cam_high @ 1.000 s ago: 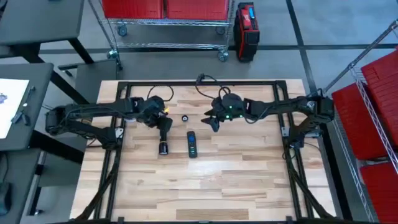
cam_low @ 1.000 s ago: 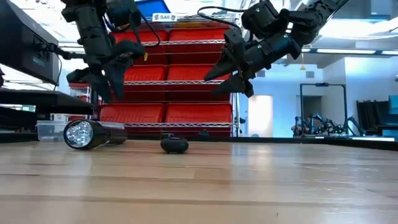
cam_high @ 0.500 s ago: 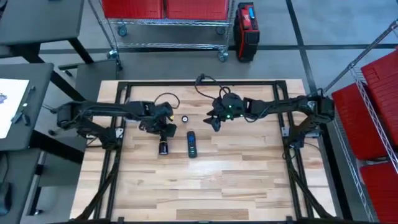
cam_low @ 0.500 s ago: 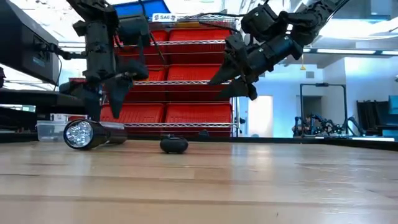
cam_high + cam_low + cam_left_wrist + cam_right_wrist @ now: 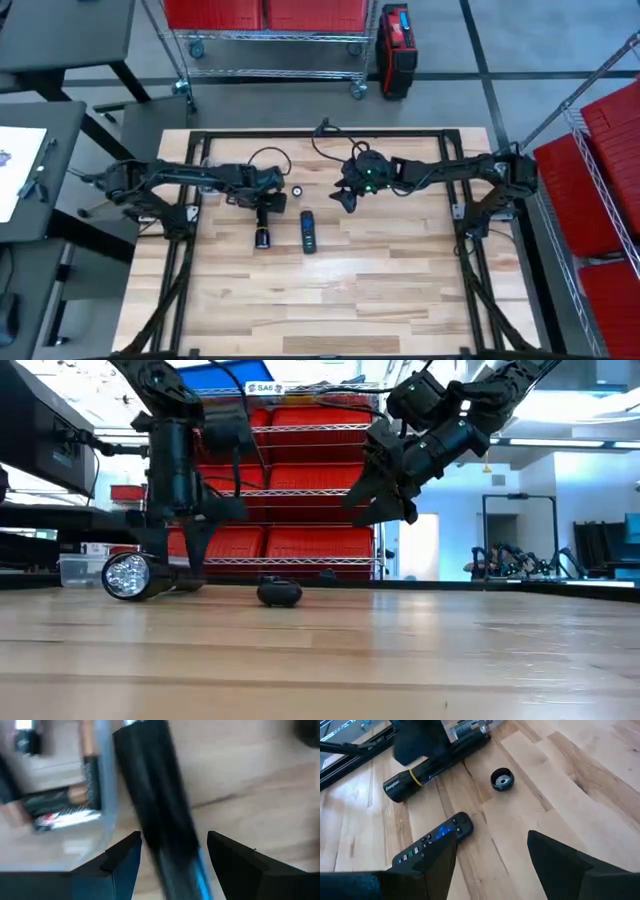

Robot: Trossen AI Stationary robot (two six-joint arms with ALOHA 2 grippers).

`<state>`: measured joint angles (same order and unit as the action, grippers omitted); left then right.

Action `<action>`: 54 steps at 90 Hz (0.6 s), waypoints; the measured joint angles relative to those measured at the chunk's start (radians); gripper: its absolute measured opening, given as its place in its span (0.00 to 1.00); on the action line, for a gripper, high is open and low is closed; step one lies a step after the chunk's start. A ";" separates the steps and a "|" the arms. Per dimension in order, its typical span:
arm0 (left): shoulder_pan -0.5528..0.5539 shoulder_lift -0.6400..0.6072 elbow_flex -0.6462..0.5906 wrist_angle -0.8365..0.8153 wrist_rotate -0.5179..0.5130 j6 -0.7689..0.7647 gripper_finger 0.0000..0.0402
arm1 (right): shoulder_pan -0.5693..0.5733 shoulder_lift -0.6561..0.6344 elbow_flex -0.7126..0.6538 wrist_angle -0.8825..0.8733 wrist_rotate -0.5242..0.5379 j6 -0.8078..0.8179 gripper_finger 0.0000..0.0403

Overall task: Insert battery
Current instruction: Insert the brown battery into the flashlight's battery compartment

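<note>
Left gripper (image 5: pixel 172 855) has dropped astride flashlight (image 5: pixel 160 820) beside battery tray (image 5: pixel 102 795).

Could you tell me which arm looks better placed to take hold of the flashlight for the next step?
The left. Its tool sits low over the flashlight, fingers open and straddling the barrel in the left wrist view. The right tool is open too, but hangs high, off to the side near the end cap.
</note>
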<state>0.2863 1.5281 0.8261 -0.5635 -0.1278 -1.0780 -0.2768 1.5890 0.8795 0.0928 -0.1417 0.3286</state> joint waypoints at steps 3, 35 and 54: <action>0.000 0.020 0.000 0.007 -0.002 0.000 0.52 | 0.000 0.000 0.000 -0.003 0.000 0.000 0.58; -0.002 0.104 0.004 0.029 -0.051 0.082 0.41 | 0.002 0.000 0.000 -0.055 0.000 0.003 0.58; -0.002 0.103 0.007 0.034 -0.067 0.157 0.34 | 0.002 0.000 0.000 -0.056 0.000 -0.013 0.57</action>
<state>0.2844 1.6306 0.8335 -0.5297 -0.1952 -0.9210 -0.2749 1.5887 0.8795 0.0368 -0.1421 0.3152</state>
